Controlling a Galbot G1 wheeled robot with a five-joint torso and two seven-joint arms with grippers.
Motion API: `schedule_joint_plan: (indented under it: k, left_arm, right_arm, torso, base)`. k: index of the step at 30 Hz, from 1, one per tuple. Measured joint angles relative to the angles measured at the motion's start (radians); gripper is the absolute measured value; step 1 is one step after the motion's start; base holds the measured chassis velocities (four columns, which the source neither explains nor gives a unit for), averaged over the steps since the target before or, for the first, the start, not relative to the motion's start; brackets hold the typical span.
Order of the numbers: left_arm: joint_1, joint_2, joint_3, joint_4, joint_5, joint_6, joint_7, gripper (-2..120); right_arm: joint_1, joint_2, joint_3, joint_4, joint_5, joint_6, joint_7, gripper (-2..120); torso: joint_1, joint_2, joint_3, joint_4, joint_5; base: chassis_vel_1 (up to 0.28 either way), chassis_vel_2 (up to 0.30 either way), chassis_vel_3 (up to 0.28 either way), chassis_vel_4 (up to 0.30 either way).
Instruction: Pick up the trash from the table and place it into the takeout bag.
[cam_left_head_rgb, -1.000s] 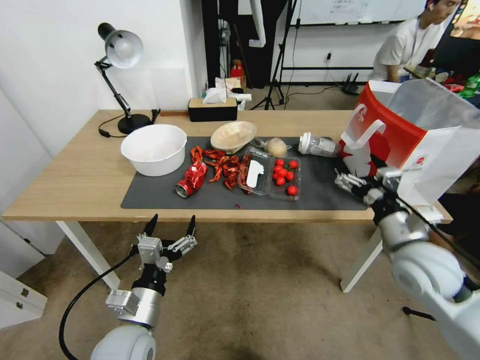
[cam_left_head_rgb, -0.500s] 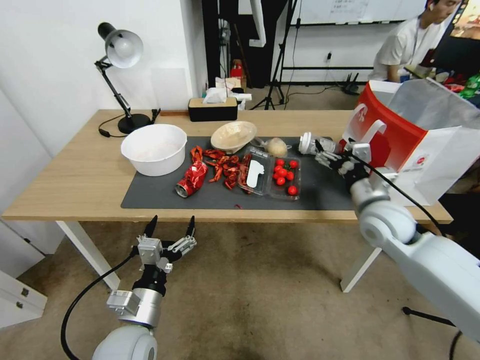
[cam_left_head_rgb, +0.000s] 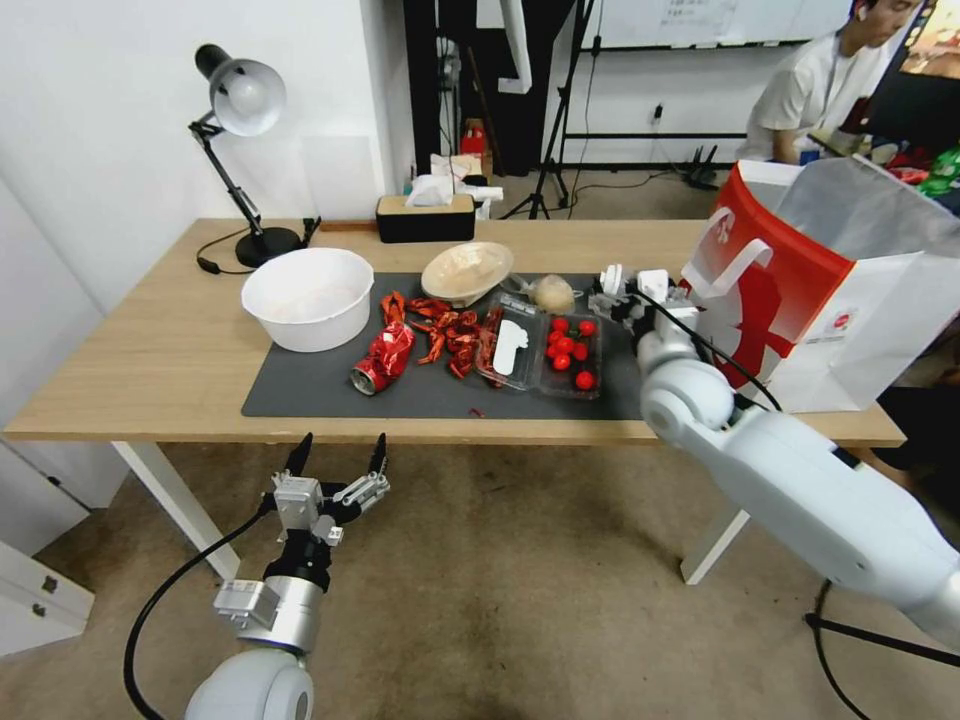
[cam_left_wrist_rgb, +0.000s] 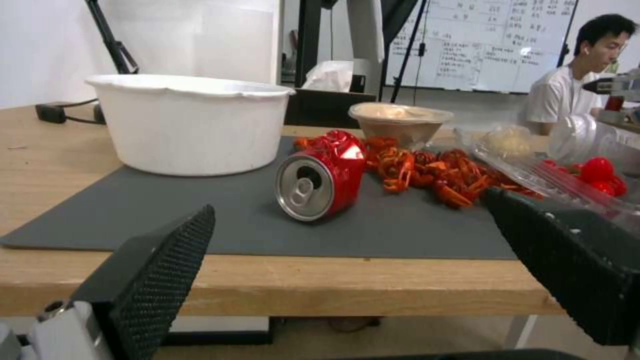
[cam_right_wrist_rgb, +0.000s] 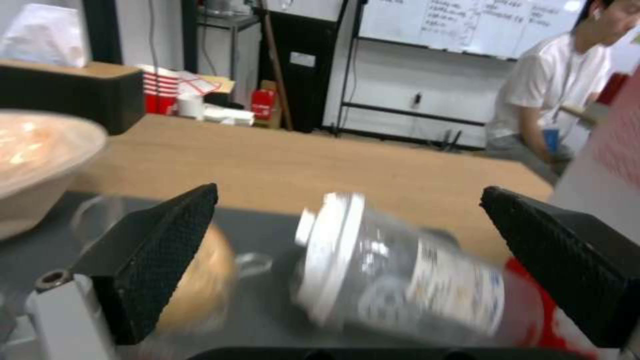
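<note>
My right gripper (cam_left_head_rgb: 632, 293) is out over the far right part of the dark mat (cam_left_head_rgb: 330, 395), at about 1 o'clock from the middle of the table (cam_left_head_rgb: 150, 360). In the right wrist view its two black fingers (cam_right_wrist_rgb: 160, 250) are spread wide, and the clear lidded cup (cam_right_wrist_rgb: 400, 280) lies on its side between them. I am not holding it; the fingers stand apart from it on both sides. Its white lid faces the small clear bag (cam_left_head_rgb: 553, 294).

The takeout bag (cam_left_head_rgb: 800, 290) stands open just beside the cup, at 3 o'clock on the table.

The crushed red can (cam_left_wrist_rgb: 320, 177) lies on the mat at about 9 o'clock, near the big white bowl (cam_left_head_rgb: 307, 297). The beige bowl (cam_left_head_rgb: 466, 271) sits at 12 o'clock, tilted.

My left gripper (cam_left_head_rgb: 338, 455) hangs low in front of the table edge, at 7 o'clock. Its fingers are wide open with nothing in them.
</note>
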Motion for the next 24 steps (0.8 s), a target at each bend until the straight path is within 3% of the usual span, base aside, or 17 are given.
schedule_joint_plan:
  k: [10, 24]
  left_arm:
    - [0.001, 0.009, -0.015, 0.005, -0.018, -0.011, -0.004, 100]
    - [-0.004, 0.01, -0.014, 0.013, -0.02, -0.013, -0.005, 100]
  right_arm:
    - [0.116, 0.057, -0.109, -0.128, 0.022, -0.04, 0.024, 100]
    - [0.159, 0.108, -0.162, -0.228, 0.029, -0.073, 0.045, 100]
  torso:
    - [0.0, 0.0, 0.0, -0.0001, 0.0]
    - [0.0, 0.0, 0.0, -0.0003, 0.0003]
  base:
    - [0.0, 0.0, 0.0, 0.0]
    - [0.0, 0.0, 0.0, 0.0]
